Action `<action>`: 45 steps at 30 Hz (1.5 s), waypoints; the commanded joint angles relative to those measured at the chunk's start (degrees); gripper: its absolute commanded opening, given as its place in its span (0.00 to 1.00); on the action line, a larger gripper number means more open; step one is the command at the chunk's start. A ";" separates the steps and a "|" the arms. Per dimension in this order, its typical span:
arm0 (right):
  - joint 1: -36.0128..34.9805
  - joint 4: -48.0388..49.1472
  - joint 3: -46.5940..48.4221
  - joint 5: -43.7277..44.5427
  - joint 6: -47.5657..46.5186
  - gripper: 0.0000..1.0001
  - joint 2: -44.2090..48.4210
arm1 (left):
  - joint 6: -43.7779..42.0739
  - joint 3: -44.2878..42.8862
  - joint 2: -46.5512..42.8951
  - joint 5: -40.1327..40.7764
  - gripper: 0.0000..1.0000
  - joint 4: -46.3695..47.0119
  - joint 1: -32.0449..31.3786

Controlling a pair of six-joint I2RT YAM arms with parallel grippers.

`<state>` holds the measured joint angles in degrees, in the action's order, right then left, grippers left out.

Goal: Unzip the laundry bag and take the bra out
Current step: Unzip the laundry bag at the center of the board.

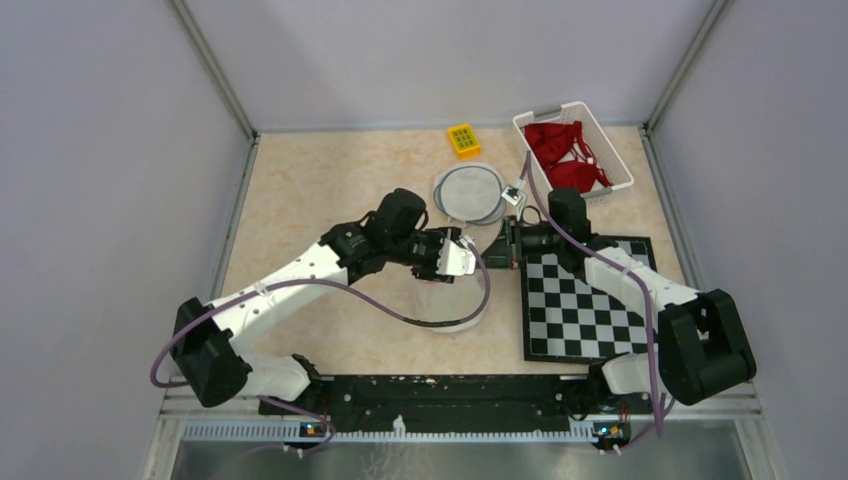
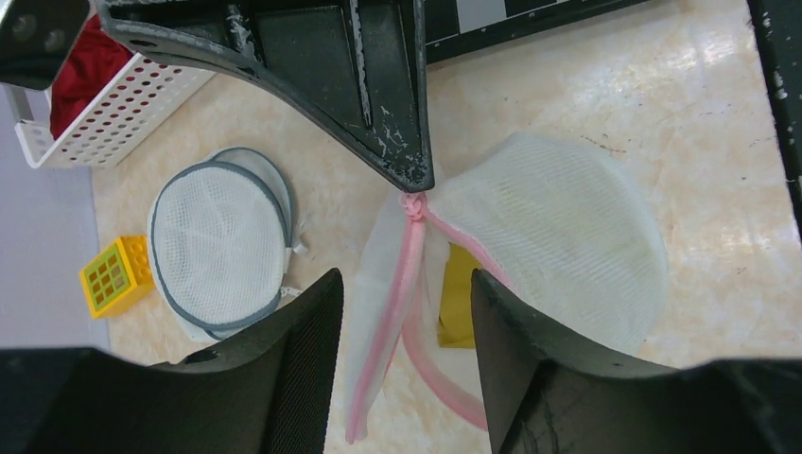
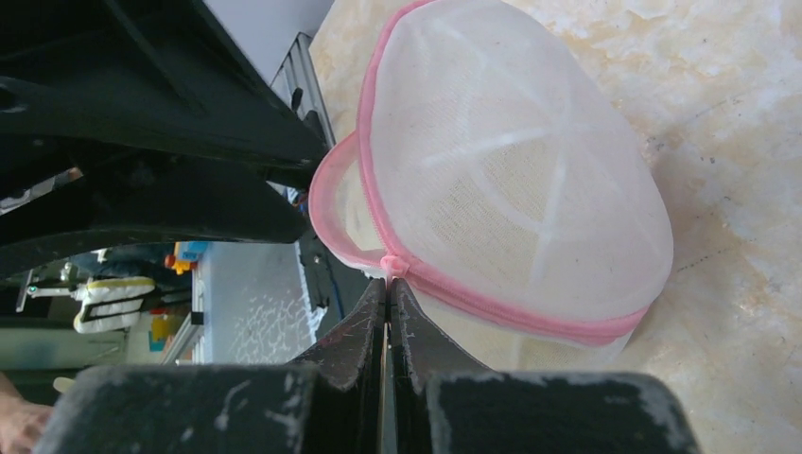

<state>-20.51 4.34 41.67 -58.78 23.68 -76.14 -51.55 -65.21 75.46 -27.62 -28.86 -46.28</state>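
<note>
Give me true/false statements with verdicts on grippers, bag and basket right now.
1. The right gripper is shut on the pink zipper of the laundry bag. True.
2. The left gripper is clamped on the bag. False: its jaws stand open.
3. The basket holds red garments. True.
4. The grey-trimmed bag lies on the checkered mat. False: it lies on the bare table, off the mat.

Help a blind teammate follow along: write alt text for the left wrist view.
The right tool, shut, pinches the pink zipper pull of a white mesh laundry bag that is partly unzipped, with the left tool open over it. A grey-trimmed mesh bag, a yellow block and a white basket lie beyond.
</note>
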 commanded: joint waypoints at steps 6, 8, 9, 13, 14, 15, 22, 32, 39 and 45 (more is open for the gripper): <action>-0.49 1.01 1.74 -1.37 -0.49 0.00 1.93 | 1.10 -2.24 6.00 8.49 0.18 0.83 -0.31; -0.36 0.42 1.70 -1.30 -0.95 0.00 1.96 | 0.13 -1.72 5.66 10.21 0.07 0.99 -0.23; -0.33 0.10 1.67 -1.40 -1.08 0.00 2.00 | -0.27 -1.28 5.11 10.89 0.02 0.97 -0.23; 0.30 -0.65 1.16 -1.68 -1.63 0.00 2.39 | -1.33 1.99 2.11 13.08 0.00 3.37 0.59; 0.49 -1.03 1.14 -1.76 -1.89 0.00 2.52 | -1.74 2.90 1.26 13.14 0.00 4.05 1.22; 0.67 -1.46 1.13 -1.76 -2.21 0.00 2.66 | -2.02 3.92 0.62 13.17 0.00 4.80 1.91; 2.13 -2.28 2.87 -2.03 -2.87 0.00 2.84 | -1.67 4.81 -0.40 12.20 0.00 7.06 7.55; 2.06 0.95 1.44 -2.88 0.43 0.00 2.82 | 2.67 1.45 -2.84 1.23 0.52 6.03 3.35; 1.88 2.96 1.33 -3.13 2.60 0.00 3.42 | 7.28 -1.06 1.04 1.06 0.67 5.41 0.30; 1.53 2.70 1.34 -3.09 2.77 0.00 3.88 | 8.67 -1.85 4.18 -0.12 0.60 4.99 -0.70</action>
<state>-18.96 4.36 42.09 -60.71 25.89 -74.59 -45.08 -65.14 77.97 -25.63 -24.01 -46.37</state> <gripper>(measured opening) 0.006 0.624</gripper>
